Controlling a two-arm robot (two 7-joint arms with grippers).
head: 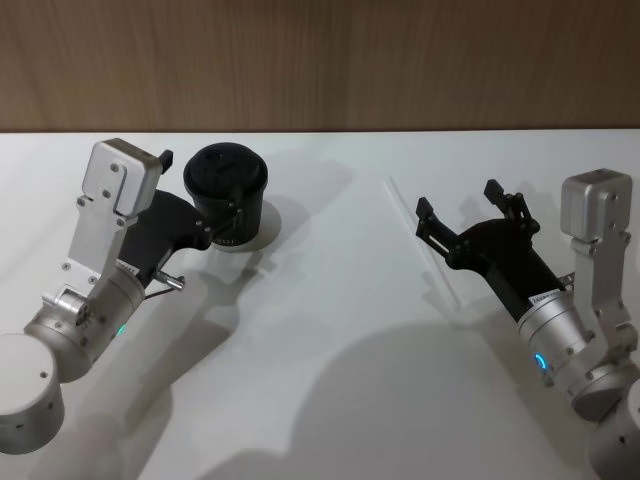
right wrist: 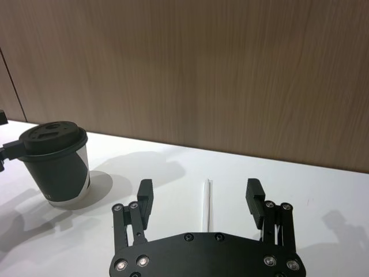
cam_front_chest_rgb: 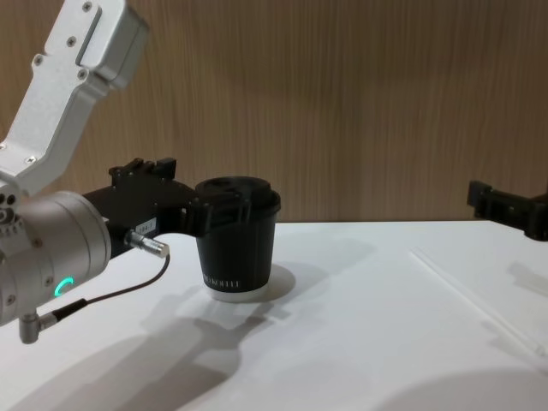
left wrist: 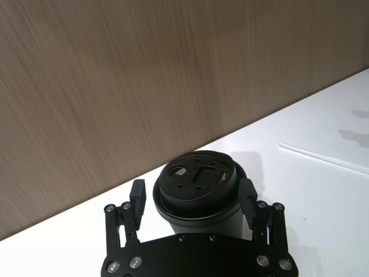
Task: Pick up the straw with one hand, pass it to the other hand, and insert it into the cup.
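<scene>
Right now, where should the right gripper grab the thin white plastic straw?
Pinch the thin white plastic straw near mid-length, straight down from above, closing across it. It lies flat on the table, so only its sides are free; a middle grip probably leaves both ends out for handover. The open right gripper hovers astride it; the left gripper is at the black lidded cup.

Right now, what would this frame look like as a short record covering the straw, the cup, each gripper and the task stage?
straw: lying flat on the table, not gripped
cup: upright, lid on, on the robot's left side
left gripper: open, one finger on each side of the cup
right gripper: open, above the straw, which lies between its fingers
stage: pickup not yet done
</scene>
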